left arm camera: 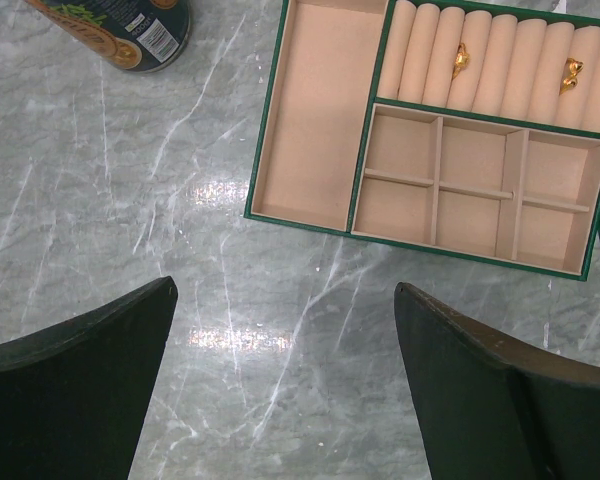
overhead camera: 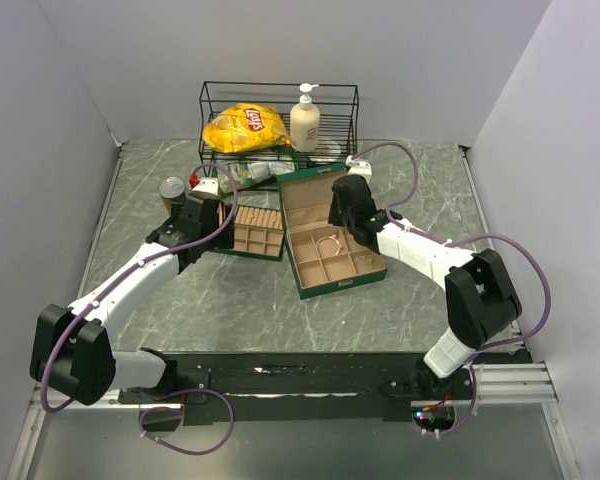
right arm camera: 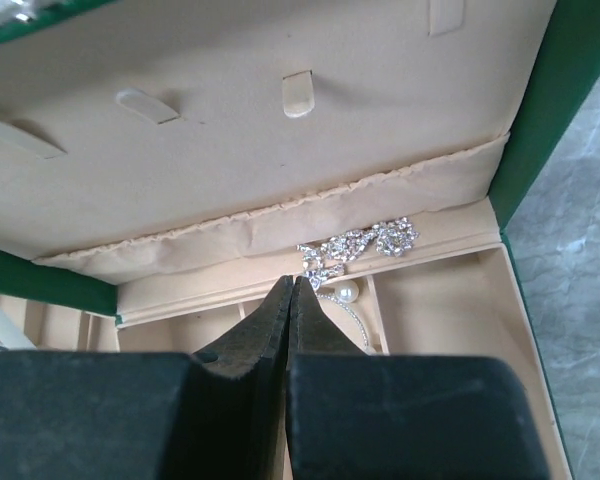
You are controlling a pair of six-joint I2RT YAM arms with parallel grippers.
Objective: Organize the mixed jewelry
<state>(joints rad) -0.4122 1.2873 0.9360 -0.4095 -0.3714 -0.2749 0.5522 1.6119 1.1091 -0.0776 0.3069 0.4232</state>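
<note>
Large green jewellery box w/ beige lining (overhead camera: 332, 262) sits at table centre, lid up toward 12 o'clock. In the right wrist view, a silver rhinestone piece (right arm camera: 361, 242) lies along its back ledge under the lid pocket. A small white pearl on a thin wire (right arm camera: 347, 292) is just below, at approx. 6 o'clock of it. Top view also shows a thin silvery loop (overhead camera: 328, 243) in a middle compartment.

Smaller green tray w/ beige ring rolls and square cells (left arm camera: 310, 130) lies at 9 o'clock of the big box, close beside it. Two gold rings (left arm camera: 461, 60) are tucked in the rolls; cells and long side slot hold nothing.

Right gripper (right arm camera: 291, 290) is over the big box, fingers pressed fully together, tips just at 7 o'clock of the rhinestone piece. Can't tell if anything is pinched btwn them. Left gripper (left arm camera: 285, 290) is spread wide over bare grey marble table (left arm camera: 100, 200), holding nothing, w/ the tray at its 12–1 o'clock.

Printed metal can (left arm camera: 115, 30) stands at 10 o'clock of the tray. At 12 o'clock of the table is a black wire basket (overhead camera: 212, 97) w/ a yellow crisp bag (overhead camera: 245, 127) and a cream pump bottle (overhead camera: 305, 120).
</note>
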